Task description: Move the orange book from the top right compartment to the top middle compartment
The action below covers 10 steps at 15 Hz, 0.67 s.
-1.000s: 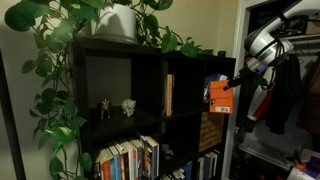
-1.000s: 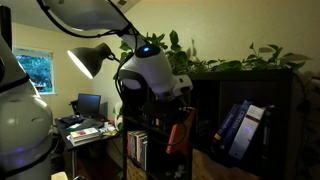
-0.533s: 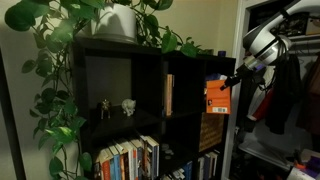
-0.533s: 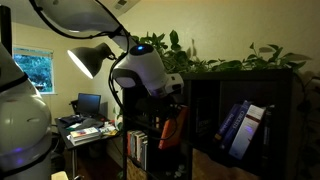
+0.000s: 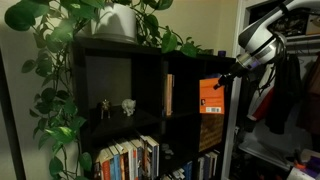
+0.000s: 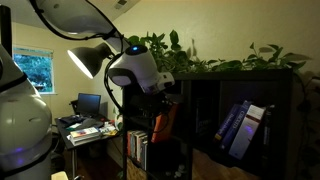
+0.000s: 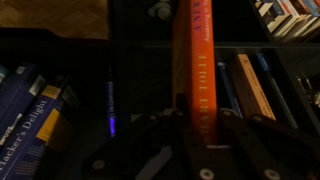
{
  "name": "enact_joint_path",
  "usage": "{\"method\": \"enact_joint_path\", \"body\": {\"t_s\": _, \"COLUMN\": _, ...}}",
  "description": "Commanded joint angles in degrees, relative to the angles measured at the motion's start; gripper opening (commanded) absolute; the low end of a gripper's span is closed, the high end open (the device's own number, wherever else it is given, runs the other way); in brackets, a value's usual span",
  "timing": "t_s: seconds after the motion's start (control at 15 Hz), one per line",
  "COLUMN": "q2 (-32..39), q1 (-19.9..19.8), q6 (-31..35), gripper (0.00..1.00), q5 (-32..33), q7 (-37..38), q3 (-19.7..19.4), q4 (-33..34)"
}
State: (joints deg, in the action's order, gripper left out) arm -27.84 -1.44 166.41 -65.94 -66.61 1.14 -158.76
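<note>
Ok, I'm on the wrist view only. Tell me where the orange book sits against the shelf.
Observer: In an exterior view the orange book hangs upright in front of the top right compartment, held near its top by the fingers.
Operator: Now give me what's in the top middle compartment.
Observer: The top middle compartment holds a thin tan-spined book between two dark ones, standing at the side away from the orange book.
Operator: Say what's under the orange book.
Observer: A woven basket sits in the cubby below it.
</note>
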Motion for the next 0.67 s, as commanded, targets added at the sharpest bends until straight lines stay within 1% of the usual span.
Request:
{"method": "enact_joint_path", "body": {"t_s": 0.0, "q2": -2.7, "q1": 2.6, "q6": 2.0, "gripper": 0.07, "q5": -4.5, "q7": 0.2, "q3": 1.1, "q4": 0.5}}
{"method": "enact_joint_path", "body": {"t_s": 0.2, "q2": -1.4, "q1": 5.4, "q6": 4.3, "gripper": 0.07, "q5": -11.6, "q7": -3.4, "q3": 0.3, "q4": 3.5}}
{"method": "enact_joint_path", "body": {"t_s": 0.33, "q2": -0.4, "q1": 6.7, "q6": 5.4, "gripper": 0.07, "q5": -16.6, "q7": -7.7, "q3": -0.4, "q4": 6.1}}
{"method": "enact_joint_path", "body": {"t_s": 0.47, "q2": 0.7, "q1": 7.1, "q6": 5.5, "gripper": 0.07, "q5": -21.5, "q7": -13.5, "q3": -1.1, "q4": 8.6}}
{"method": "enact_joint_path", "body": {"t_s": 0.6, "q2": 2.4, "q1": 6.5, "q6": 4.8, "gripper": 0.07, "q5": -27.0, "q7": -20.1, "q3": -1.5, "q4": 10.9}}
